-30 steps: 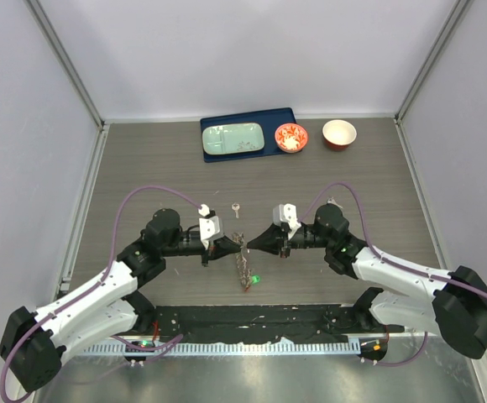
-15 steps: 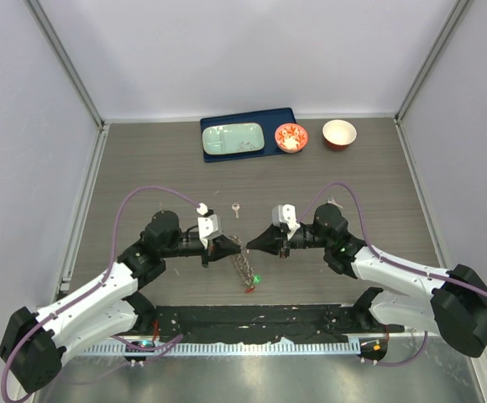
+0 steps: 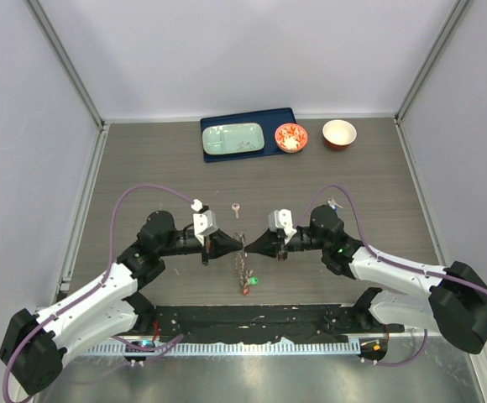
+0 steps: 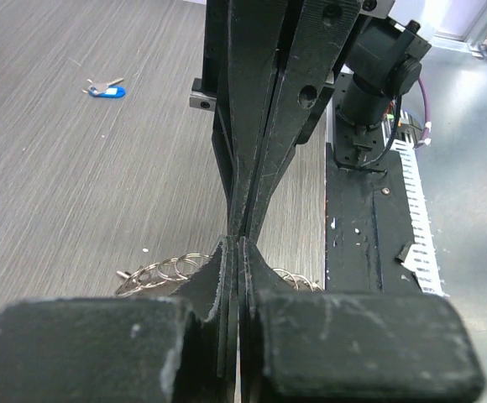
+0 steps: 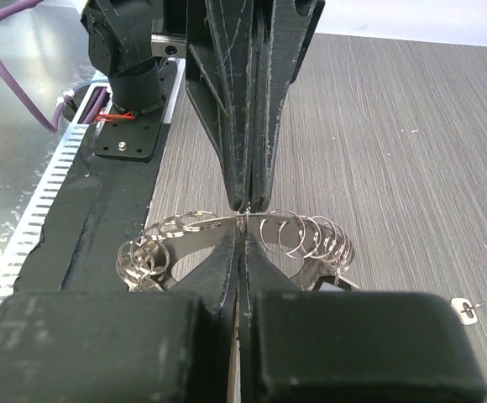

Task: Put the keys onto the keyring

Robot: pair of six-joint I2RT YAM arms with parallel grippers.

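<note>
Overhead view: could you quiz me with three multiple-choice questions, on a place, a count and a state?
1. Where is the pale green dish? A on the blue tray; B on bare table; C on an arm.
2. How many round bowls stand at the back? A one; B two; C four.
3. The left gripper and right gripper are: A both open; B both shut; C one open.
Answers: A, tray shows around it; B, both right of the dish; B, each one's jaws press together.
</note>
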